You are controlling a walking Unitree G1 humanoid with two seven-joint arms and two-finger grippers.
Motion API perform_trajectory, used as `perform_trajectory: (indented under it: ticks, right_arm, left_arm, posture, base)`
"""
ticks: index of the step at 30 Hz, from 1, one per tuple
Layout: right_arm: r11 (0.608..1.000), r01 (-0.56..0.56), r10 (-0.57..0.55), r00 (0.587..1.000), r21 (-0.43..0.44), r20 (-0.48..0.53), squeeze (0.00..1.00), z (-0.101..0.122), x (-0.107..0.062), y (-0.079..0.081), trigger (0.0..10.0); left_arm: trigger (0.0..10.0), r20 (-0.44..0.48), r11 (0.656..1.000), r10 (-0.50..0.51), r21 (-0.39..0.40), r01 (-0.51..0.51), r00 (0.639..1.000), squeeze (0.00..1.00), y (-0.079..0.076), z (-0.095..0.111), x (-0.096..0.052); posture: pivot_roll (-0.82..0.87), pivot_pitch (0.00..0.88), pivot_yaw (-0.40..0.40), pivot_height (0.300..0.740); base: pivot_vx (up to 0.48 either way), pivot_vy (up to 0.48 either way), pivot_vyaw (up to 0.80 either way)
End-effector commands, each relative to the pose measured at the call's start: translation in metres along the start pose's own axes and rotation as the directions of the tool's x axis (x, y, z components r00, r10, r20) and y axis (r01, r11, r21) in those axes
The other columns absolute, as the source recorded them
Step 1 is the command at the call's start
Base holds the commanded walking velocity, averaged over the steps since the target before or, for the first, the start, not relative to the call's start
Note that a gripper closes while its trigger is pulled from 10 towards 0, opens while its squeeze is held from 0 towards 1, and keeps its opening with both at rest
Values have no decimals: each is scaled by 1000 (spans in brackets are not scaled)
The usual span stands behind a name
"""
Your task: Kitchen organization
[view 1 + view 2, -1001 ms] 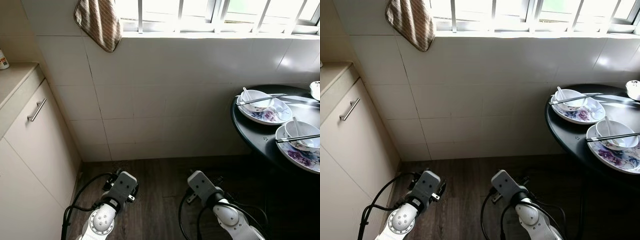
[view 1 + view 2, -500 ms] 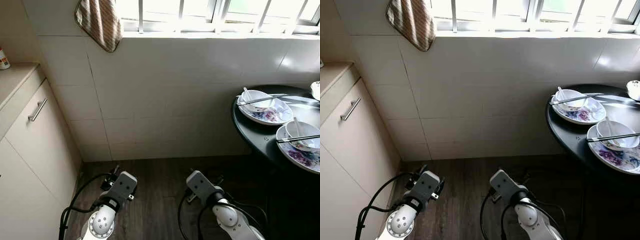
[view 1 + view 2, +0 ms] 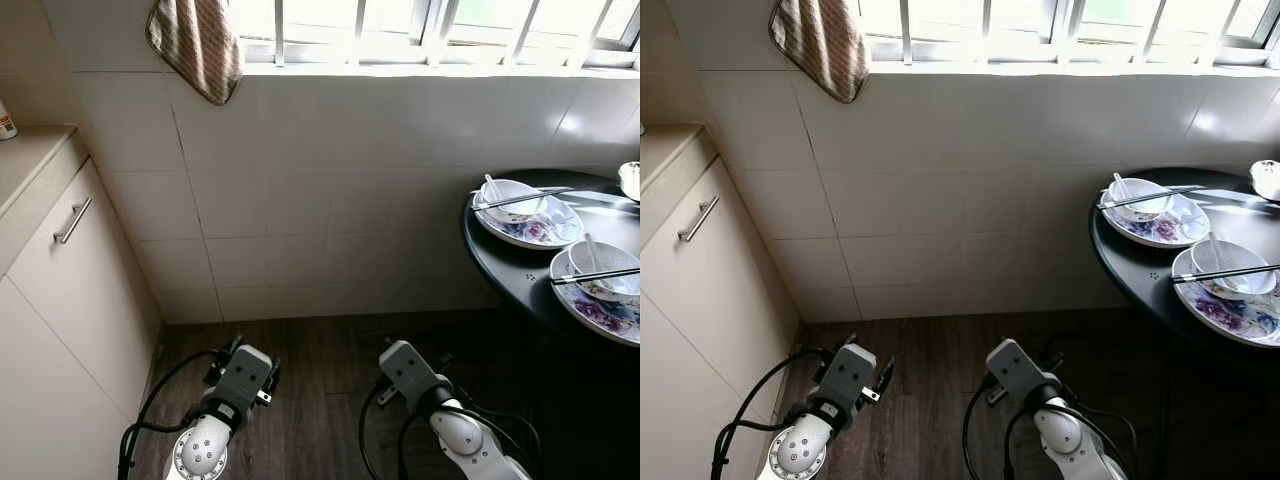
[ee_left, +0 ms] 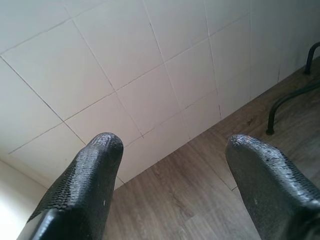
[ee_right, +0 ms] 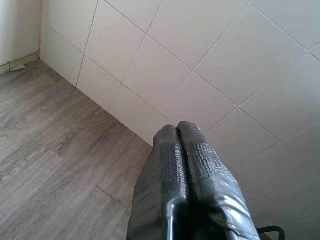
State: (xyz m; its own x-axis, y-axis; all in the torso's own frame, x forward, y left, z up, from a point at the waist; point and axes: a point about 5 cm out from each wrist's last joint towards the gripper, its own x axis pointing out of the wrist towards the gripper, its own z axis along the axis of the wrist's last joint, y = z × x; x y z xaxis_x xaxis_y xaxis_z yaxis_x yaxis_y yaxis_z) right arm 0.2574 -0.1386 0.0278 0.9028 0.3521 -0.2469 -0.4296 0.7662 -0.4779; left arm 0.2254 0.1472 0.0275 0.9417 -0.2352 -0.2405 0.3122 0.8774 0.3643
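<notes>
A white tiled wall (image 3: 330,190) is standing under a bright window (image 3: 420,25). A cupboard (image 3: 60,290) is sitting on the left. A round black table (image 3: 520,265) on the right is holding two flowery plates (image 3: 525,228), each with a bowl (image 3: 510,195) and chopsticks (image 3: 522,198). The left gripper (image 4: 170,145) is hanging wide open, holding nothing. The right gripper (image 5: 178,135) is pinching shut on nothing.

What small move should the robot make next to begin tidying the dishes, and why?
Probably turn right toward the black table. The bowls and plates with chopsticks sit there, while the left hand and right hand hang low over bare floor, facing the tiled wall.
</notes>
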Motion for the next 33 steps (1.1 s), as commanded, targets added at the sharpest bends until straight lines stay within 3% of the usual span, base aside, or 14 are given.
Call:
perform_trajectory:
  ticks: [1, 7, 16, 22, 33]
  right_arm:
    - [999, 34, -34, 999, 8, 5, 0, 2, -1, -7, 10000]
    - [999, 42, -42, 999, -22, 3, 0, 4, -2, -7, 10000]
    - [999, 49, -49, 998, 1, 29, 0, 8, -1, -8, 10000]
    - [999, 46, -46, 998, -13, 49, 0, 10, 0, -6, 10000]
    - [1000, 12, -11, 998, -15, 56, 0, 12, 9, -2, 10000]
  left_arm:
    - [10000, 30, 1000, -2, 7, 2, 1000, 0, 1, 5, -2]
    - [10000, 40, 1000, -12, 7, 12, 999, 0, -1, 6, -4]
    - [10000, 51, 1000, -8, 16, 7, 999, 0, 0, 8, -6]
    - [10000, 51, 998, 11, 54, -13, 999, 0, 0, 8, -9]
    - [10000, 23, 999, 40, 33, -41, 999, 0, 3, 4, -9]
  posture:
    - [39, 0, -38, 740]
    - [36, 0, -41, 740]
    - [50, 0, -49, 740]
    - [70, 0, -60, 740]
    - [101, 0, -82, 740]
  base:
    - [0, 0, 0]
    - [0, 0, 0]
    - [0, 0, 0]
    - [0, 0, 0]
    - [0, 0, 0]
